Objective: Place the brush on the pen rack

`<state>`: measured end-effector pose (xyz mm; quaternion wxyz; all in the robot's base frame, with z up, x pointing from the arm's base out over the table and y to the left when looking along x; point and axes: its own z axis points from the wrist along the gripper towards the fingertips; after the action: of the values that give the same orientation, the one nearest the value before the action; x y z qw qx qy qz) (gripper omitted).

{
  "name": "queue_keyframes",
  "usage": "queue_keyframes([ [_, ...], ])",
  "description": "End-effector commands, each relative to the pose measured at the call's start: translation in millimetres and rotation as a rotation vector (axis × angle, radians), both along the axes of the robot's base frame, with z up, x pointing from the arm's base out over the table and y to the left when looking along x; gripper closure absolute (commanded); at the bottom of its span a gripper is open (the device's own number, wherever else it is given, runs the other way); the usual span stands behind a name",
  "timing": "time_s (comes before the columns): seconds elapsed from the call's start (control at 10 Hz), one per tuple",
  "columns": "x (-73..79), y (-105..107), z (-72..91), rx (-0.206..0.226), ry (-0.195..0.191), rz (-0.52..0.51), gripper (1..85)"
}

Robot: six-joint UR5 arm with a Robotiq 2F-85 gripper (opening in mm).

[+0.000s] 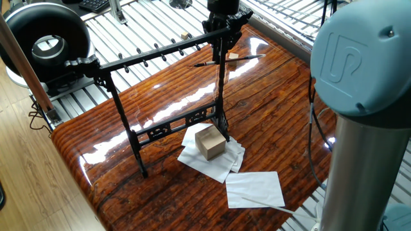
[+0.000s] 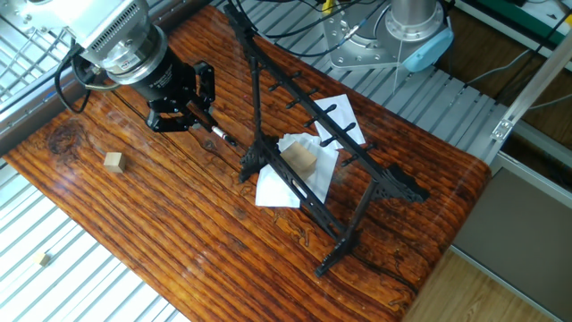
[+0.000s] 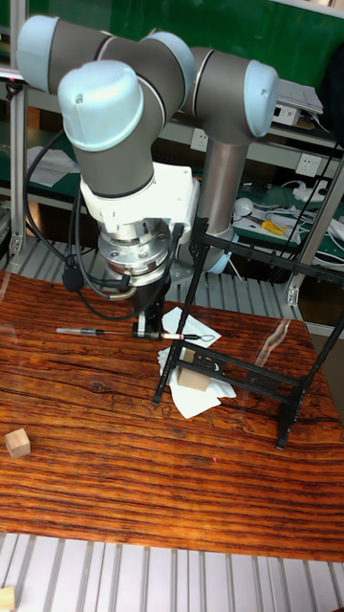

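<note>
On the glossy wooden table [image 1: 160, 102] the pen rack [image 1: 160, 125] stands with a small box [image 1: 210, 142] on white paper at its foot, while the gripper [image 1: 221, 40] at twelve o'clock holds the brush [image 1: 207, 64] level beside the rack's top bar.

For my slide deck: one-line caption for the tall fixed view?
End effector holds the brush level beside the pen rack on a wooden table.
</note>
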<state>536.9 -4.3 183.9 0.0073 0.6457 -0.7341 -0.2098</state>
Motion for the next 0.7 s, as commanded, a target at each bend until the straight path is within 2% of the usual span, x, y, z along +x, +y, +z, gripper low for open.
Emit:
queue_keyframes([
  [0.0, -1.7, 5.3, 3.9, 0.028, 0.003, 0.011, 84.7],
  [0.6, -4.7, 5.7, 5.1, 0.027, 0.020, 0.001, 84.7],
])
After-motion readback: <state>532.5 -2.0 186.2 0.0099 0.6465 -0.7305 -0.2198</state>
